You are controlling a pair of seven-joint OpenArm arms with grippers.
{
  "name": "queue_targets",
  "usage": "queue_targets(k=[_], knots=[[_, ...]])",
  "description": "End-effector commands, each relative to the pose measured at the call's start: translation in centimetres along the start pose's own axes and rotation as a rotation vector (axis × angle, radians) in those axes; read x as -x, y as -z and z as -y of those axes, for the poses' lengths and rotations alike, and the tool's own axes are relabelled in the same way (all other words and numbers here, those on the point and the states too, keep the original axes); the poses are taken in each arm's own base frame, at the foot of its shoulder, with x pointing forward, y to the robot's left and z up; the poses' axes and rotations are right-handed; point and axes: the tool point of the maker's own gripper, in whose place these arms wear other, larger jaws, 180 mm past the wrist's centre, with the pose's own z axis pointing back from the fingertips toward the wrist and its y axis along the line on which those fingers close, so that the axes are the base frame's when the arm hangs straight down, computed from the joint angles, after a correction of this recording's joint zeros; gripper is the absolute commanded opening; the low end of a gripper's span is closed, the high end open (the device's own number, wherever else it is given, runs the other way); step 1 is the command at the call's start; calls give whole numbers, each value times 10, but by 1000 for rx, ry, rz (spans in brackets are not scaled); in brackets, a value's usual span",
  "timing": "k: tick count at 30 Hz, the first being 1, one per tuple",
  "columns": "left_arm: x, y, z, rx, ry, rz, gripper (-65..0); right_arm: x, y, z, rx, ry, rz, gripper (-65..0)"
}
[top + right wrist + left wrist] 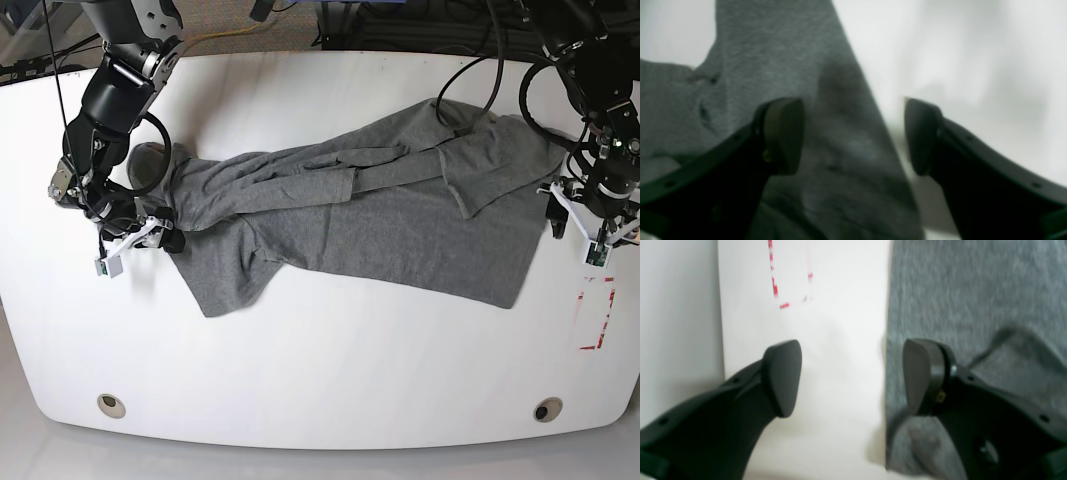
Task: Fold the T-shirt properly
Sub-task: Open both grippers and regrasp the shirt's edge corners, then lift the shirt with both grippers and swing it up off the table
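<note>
So the grey soft cotton T-shirt [370, 235] is lying on the white flat table [330, 370], and I'll use the shirt as the landmark for everything here. Its long axis runs across the table from one arm to the other, not away from them, and the far side is a heap of loose folds. Neither tool has hold of anything: the black left gripper [853, 378] has its fingers only partly open, and the black right gripper has its fingers spread wide. What matters for the next move, imo, is how each sits against the shirt's ends. In the left wrist view one finger is over the cloth and the other is over bare table just outside the edge, so that edge runs between them, nearer the finger on the shirt side. Pretty much the same deal in the right wrist view, with a slanting edge passing between the fingers. So the left one is nearer the end by the red marks [597, 313], the right one nearer the opposite end. Can't tell if any fingertip actually touches cloth. My guess is a pinch on both ends comes next, and closing too high would just miss the fabric. Folding looks barely begun to me.
</note>
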Motion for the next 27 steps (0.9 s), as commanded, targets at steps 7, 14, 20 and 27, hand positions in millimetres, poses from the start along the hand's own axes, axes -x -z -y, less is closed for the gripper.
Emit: queue_targets(k=[7,14,20,27], knots=[[-5,24,-12,9,-68,0,-203,5,17,-33,-58,-70,-50,-354],[3,57,-12,63,-163,-55,-186,0,18,-34,-60,-75,-31,-582],[-1,86,-4,130,-228,-92,-86,1,19,-35,-61,-78,-34,-650],[-11,118,12,175,-322,-110,-86,0,18,-35,-61,-79,-32,-650]])
